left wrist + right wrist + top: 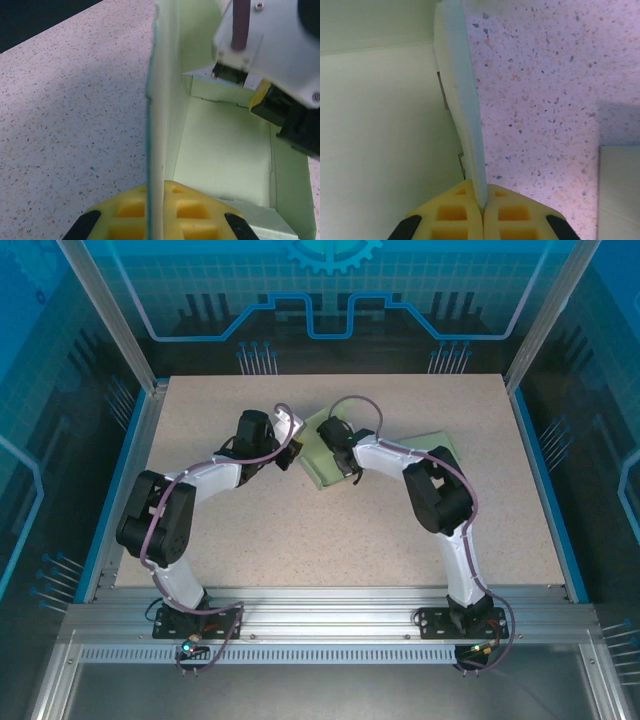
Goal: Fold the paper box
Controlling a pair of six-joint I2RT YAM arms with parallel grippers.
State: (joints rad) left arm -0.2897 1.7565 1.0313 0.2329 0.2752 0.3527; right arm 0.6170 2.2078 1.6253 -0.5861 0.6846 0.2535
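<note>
As both arms (200, 480) bow inward, their jaws pinch the paper box (318, 468).

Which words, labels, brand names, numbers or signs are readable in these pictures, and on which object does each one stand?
There is no readable text in any view.
The paper box is plain pale green, with no print visible.
The back panel carries a blue gear sign and a line pattern, but no letters or numbers.

paper box (322, 468): pale green | table (330, 540): speckled beige | end effector fingers (452, 216): yellow
</note>
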